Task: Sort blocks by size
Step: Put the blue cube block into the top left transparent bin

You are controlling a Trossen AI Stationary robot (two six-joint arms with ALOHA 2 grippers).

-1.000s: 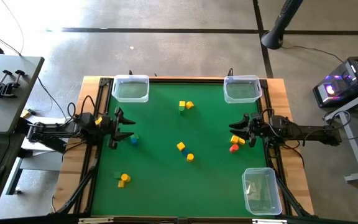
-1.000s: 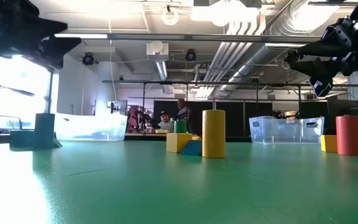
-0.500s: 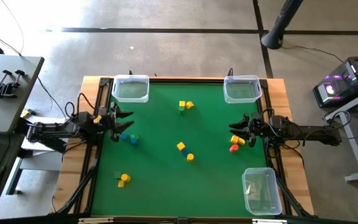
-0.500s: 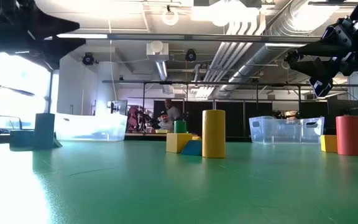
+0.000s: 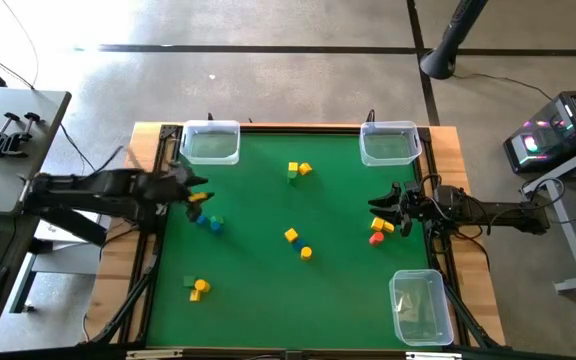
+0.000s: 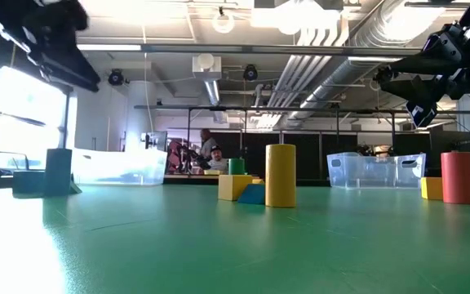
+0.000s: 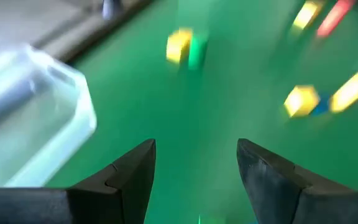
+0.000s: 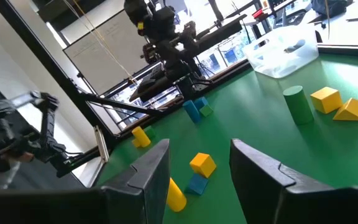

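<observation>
Small blocks lie scattered on the green table. A blue and a green block (image 5: 209, 222) lie at the left, a yellow and green pair (image 5: 298, 170) at the far middle, and a yellow block with a yellow cylinder (image 5: 298, 245) at the centre. A red and a yellow block (image 5: 378, 232) lie at the right, and a green, yellow and orange group (image 5: 196, 288) lies near left. My left gripper (image 5: 194, 189) is open and empty, raised above the table's left side, just on the far side of the blue and green blocks. My right gripper (image 5: 378, 205) is open and empty above the right side, next to the red and yellow blocks.
Clear plastic bins stand at the far left corner (image 5: 211, 142), the far right corner (image 5: 388, 143) and the near right corner (image 5: 418, 305). The far left bin also shows in the left wrist view (image 7: 30, 112). People show in the room beyond the table.
My left gripper has come down a little and gone toward the table's far edge, away from the blue and green blocks, which stay on the table. It stays open and empty.
</observation>
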